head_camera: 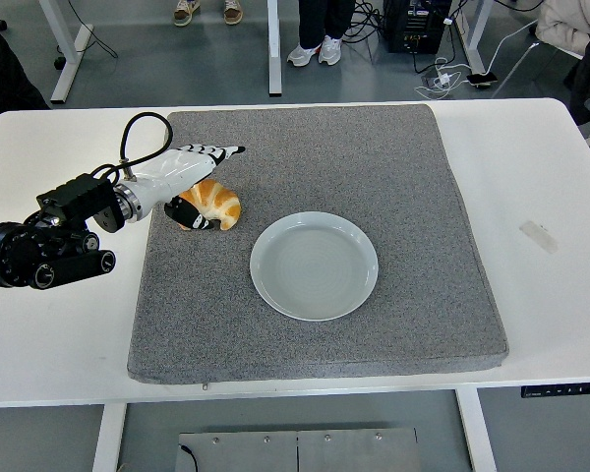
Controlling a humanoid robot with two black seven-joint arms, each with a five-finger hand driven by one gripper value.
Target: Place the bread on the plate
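A golden croissant (216, 203) lies on the grey mat (315, 128), left of an empty pale plate (315, 265) that sits in the mat's middle. My left hand (199, 182) comes in from the left and is over the croissant. Its white fingers (211, 153) stretch out above the bread's far side and its black thumb (185, 210) rests against the near left end. The fingers are spread, not closed round the bread. The right arm is out of view.
The mat covers about the middle half of the white table (541, 177). A strip of tape (539, 236) lies on the table at the right. People's feet (315, 44) and table legs show at the top.
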